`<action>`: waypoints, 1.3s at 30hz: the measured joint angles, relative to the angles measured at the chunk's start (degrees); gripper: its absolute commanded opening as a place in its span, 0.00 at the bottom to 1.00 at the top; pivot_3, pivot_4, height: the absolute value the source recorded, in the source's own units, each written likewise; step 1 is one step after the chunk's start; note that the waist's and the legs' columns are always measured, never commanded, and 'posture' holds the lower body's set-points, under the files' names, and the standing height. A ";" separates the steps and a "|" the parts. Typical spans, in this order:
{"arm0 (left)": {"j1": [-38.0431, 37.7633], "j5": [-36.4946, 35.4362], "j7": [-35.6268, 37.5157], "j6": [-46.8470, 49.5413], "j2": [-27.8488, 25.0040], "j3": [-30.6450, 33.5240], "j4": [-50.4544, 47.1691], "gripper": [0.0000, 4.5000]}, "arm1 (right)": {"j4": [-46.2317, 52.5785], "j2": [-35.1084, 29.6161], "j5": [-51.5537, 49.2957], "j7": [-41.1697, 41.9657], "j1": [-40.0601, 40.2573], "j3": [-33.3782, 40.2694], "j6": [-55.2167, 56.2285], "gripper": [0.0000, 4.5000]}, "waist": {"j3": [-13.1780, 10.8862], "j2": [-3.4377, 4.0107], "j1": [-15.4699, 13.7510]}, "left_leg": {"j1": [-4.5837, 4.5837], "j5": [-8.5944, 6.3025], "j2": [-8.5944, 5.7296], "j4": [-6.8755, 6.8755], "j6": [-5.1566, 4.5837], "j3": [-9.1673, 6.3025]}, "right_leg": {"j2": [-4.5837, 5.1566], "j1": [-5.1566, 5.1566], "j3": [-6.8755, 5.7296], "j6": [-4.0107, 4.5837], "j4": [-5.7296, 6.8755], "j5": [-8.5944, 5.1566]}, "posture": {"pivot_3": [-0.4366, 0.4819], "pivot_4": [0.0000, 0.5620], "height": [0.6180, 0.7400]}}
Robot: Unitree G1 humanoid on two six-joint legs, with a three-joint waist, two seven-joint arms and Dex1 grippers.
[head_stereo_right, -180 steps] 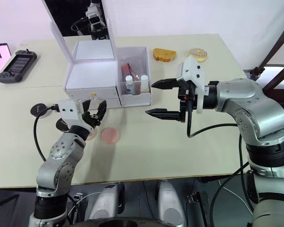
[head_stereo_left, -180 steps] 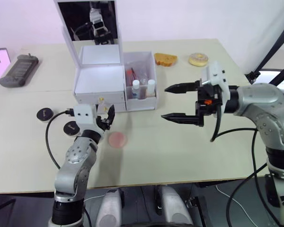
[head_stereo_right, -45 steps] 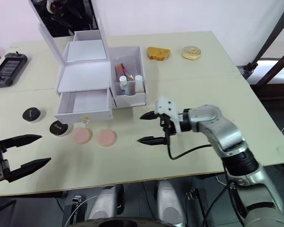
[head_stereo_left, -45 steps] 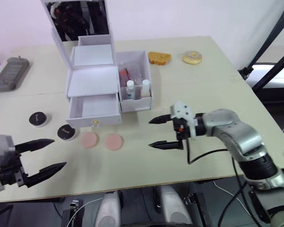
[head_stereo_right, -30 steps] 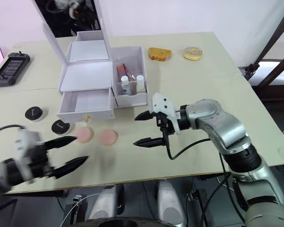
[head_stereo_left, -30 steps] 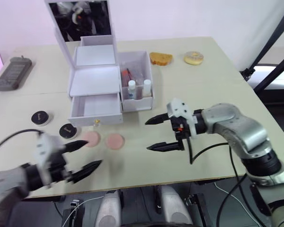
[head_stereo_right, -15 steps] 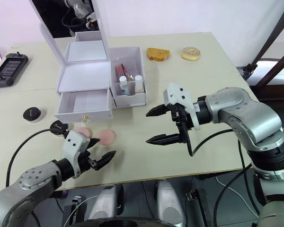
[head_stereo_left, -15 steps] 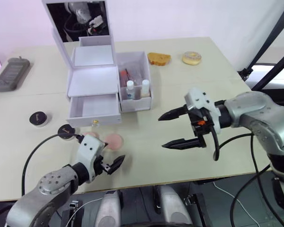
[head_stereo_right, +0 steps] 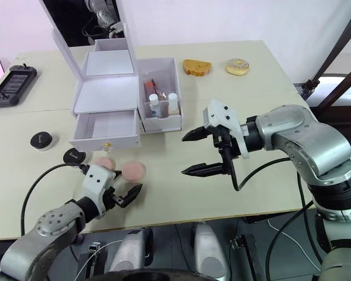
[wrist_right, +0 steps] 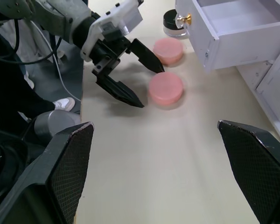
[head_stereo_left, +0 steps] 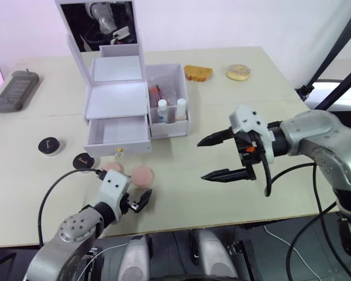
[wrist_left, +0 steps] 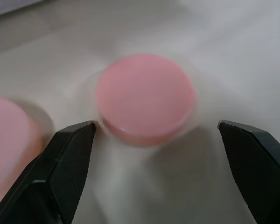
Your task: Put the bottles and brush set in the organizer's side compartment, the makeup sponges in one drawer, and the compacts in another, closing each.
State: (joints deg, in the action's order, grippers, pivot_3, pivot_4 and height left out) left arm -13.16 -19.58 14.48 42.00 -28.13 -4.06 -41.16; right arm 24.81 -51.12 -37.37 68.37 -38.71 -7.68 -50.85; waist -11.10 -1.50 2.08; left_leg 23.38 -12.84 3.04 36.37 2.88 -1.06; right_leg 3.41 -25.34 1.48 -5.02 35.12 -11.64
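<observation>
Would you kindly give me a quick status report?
Left gripper open, lined up on near pink sponge. Right gripper open, idle. Drawer open, empty. Nothing blocking.

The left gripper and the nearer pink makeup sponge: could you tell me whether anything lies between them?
Nothing does. In the left wrist view the makeup sponge lies on bare table just ahead of the open left gripper, untouched by either finger.

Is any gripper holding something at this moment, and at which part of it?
Nothing is held. The left gripper is open, its fingers on either side of a pink makeup sponge without clamping it. The right gripper is open above the table.
</observation>
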 measured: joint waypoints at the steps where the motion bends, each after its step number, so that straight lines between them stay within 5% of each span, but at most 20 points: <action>1: 0.72 0.75 -0.20 -0.24 0.45 -0.51 0.62 0.98 | 0.00 0.00 -0.01 -0.12 -0.01 0.00 0.00 1.00 | 0.00 0.00 -0.03 | 0.00 0.00 0.00 0.00 0.00 0.00 | 0.00 0.00 0.00 0.00 0.00 0.00 | 0.48 0.27 1.00; 9: 3.85 4.11 -0.68 -0.87 2.38 -2.39 3.00 0.98 | 0.04 -0.03 -0.01 -0.80 -0.05 0.00 -0.05 1.00 | 0.00 0.00 -0.07 | 0.00 0.00 0.00 -0.01 0.00 0.00 | 0.00 0.00 0.00 0.00 0.00 0.00 | 0.48 0.27 1.00; 13: 5.05 4.09 -0.16 0.72 2.38 -2.86 2.76 0.60 | 0.10 -0.07 -0.02 -1.11 -0.05 0.00 -0.07 1.00 | 0.00 0.00 -0.07 | 0.00 0.00 -0.01 -0.01 0.00 0.00 | 0.00 0.01 0.00 0.00 0.00 0.00 | 0.48 0.27 1.00; 22: 3.50 0.10 4.75 7.16 -2.60 2.09 -4.74 0.59 | 0.18 0.07 0.00 -1.37 -0.34 -0.19 0.03 1.00 | -0.01 0.01 0.15 | 0.01 0.00 0.00 -0.06 0.00 -0.01 | -0.01 -0.03 0.00 0.00 0.00 0.00 | 0.48 0.27 1.00; 29: -1.51 -13.91 18.24 5.08 -9.16 13.53 -13.92 0.59 | -1.51 1.05 0.15 0.86 -1.82 -1.89 1.84 1.00 | -0.02 0.01 0.17 | 0.02 0.00 0.00 -0.04 0.00 0.00 | 0.04 -0.04 -0.02 -0.01 -0.05 -0.01 | 0.48 0.27 1.00; 33: 5.25 -25.76 19.86 6.42 -12.29 21.28 -14.46 0.59 | -2.16 1.19 0.27 2.45 -2.09 -2.93 3.17 1.00 | -0.03 0.02 -0.15 | 0.01 0.00 -0.01 -0.01 0.00 -0.02 | 0.03 0.01 -0.03 -0.01 -0.04 -0.01 | 0.48 0.27 1.00; 39: 31.60 -39.09 16.51 14.19 -25.80 25.98 -0.69 0.59 | -2.85 2.65 1.21 2.88 -2.53 -3.40 4.63 1.00 | -0.05 0.04 -0.73 | 0.02 0.00 -0.02 -0.02 -0.01 -0.08 | -0.07 0.03 0.00 -0.04 -0.01 -0.02 | 0.48 0.27 1.00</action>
State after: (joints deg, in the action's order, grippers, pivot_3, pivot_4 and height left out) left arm 18.43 -58.67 30.98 56.20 -53.93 21.91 -41.85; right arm 21.96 -48.47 -36.16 71.25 -41.24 -11.08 -46.22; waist -11.15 -1.45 1.35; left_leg 23.40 -12.84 3.02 36.34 2.87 -1.14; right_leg 3.34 -25.31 1.48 -5.06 35.11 -11.66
